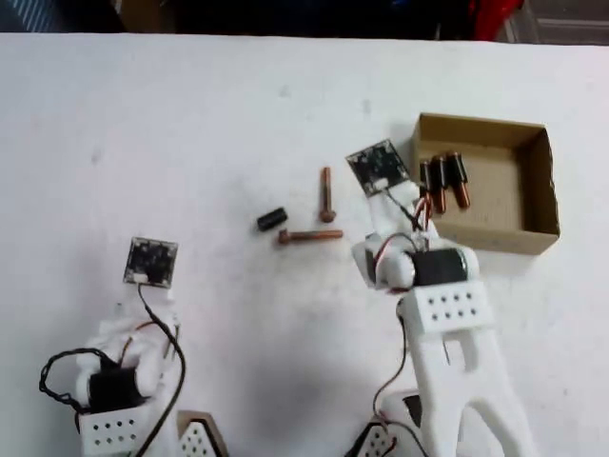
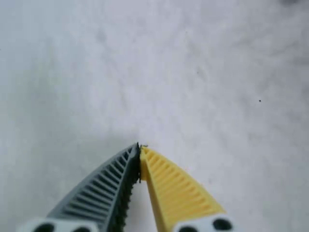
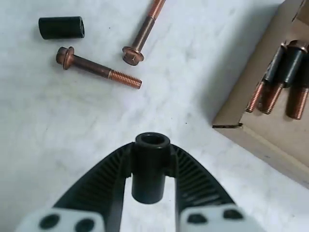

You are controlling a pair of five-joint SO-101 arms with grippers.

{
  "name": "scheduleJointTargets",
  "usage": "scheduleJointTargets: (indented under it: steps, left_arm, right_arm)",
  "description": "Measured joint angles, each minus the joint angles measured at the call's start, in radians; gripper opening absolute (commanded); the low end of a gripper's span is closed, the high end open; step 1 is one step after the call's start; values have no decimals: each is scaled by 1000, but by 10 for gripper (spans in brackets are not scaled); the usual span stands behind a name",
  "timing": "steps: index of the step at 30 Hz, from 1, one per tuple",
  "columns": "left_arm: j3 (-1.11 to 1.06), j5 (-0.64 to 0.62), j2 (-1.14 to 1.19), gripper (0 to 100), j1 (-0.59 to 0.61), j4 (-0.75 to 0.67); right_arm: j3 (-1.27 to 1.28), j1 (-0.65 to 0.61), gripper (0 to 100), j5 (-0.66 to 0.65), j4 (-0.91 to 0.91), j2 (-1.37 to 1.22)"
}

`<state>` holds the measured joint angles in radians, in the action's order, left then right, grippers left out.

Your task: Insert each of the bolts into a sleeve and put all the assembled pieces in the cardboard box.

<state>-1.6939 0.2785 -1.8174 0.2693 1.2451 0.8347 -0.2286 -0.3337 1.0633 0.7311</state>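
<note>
My right gripper (image 3: 150, 159) is shut on a black sleeve (image 3: 149, 166), held upright above the table just beside the cardboard box (image 3: 270, 140). Two copper bolts (image 3: 99, 66) (image 3: 144, 31) and a second black sleeve (image 3: 62, 27) lie loose on the table beyond it; in the high view they are the bolts (image 1: 310, 235) (image 1: 326, 195) and the sleeve (image 1: 272, 219). Three assembled bolt-and-sleeve pieces (image 1: 444, 179) rest inside the box (image 1: 533, 233). My left gripper (image 2: 139, 146) is shut and empty over bare table at the near left, by its arm (image 1: 133, 343).
The right arm (image 1: 447, 314) stands between the loose parts and the box. The table's far edge (image 1: 285, 36) runs along the top of the high view, with wide bare surface to the left.
</note>
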Motion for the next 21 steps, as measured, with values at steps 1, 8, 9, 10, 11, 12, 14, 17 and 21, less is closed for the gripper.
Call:
scheduleJointTargets:
  steps: [1,8,9,10,11,12,14,17,21]
  left_arm:
    - [0,9,0,22,0,0]
    - [0,26,0,23,0,0]
    - [0,26,0,23,0,0]
    - [0,26,0,22,0,0]
    - [0,26,0,22,0,0]
    - [0,26,0,21,0,0]
    - [0,37,0,20,0,0]
    - [0,100,0,20,0,0]
    - [0,124,0,20,0,0]
  right_arm:
    - [18,-9,17,0,0,29]
    - [186,-38,17,0,-29,226]
    - [213,-38,17,0,-46,256]
    - [244,-38,17,0,-63,285]
    - [270,-38,17,0,-75,311]
    - [293,-38,17,0,-86,333]
    - [336,-38,17,0,-101,379]
    - [373,-38,17,0,-110,428]
    - [413,-38,17,0,-118,462]
